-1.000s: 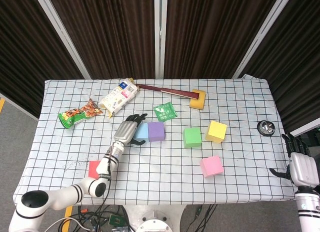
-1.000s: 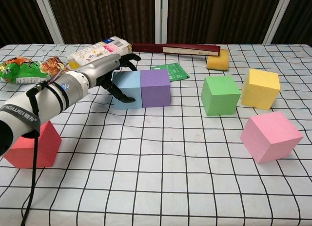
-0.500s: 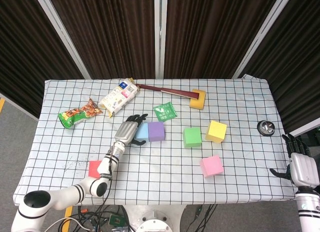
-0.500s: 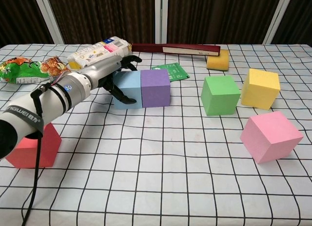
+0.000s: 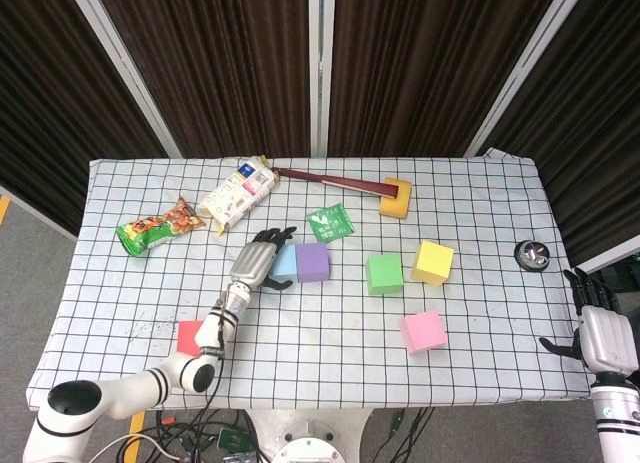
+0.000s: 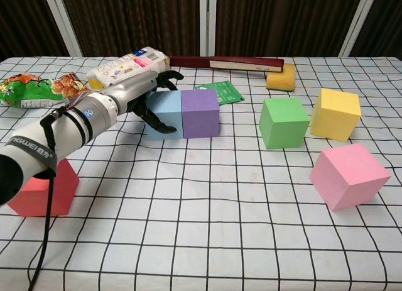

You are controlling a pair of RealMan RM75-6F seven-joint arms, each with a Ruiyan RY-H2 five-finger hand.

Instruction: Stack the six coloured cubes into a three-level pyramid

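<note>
The light blue cube (image 5: 286, 264) (image 6: 166, 110) and the purple cube (image 5: 313, 262) (image 6: 200, 112) stand side by side, touching, left of the table's middle. My left hand (image 5: 258, 258) (image 6: 139, 95) lies against the blue cube's left side with its fingers spread over the far edge and its thumb in front; it is not lifting the cube. The green cube (image 5: 384, 273) (image 6: 284, 121), yellow cube (image 5: 432, 262) (image 6: 336, 113) and pink cube (image 5: 423, 331) (image 6: 348, 175) sit apart on the right. The red cube (image 5: 189, 336) (image 6: 41, 187) sits near the front left. My right hand (image 5: 603, 333) hangs open off the table's right edge.
At the back lie a snack bag (image 5: 158, 224), a white carton (image 5: 237, 194), a green sachet (image 5: 328, 223) and a dark stick ending at a yellow sponge (image 5: 395, 196). A small round black object (image 5: 531, 254) sits near the right edge.
My left forearm has barely moved. The hand stays at the blue cube, and no cube has moved.
</note>
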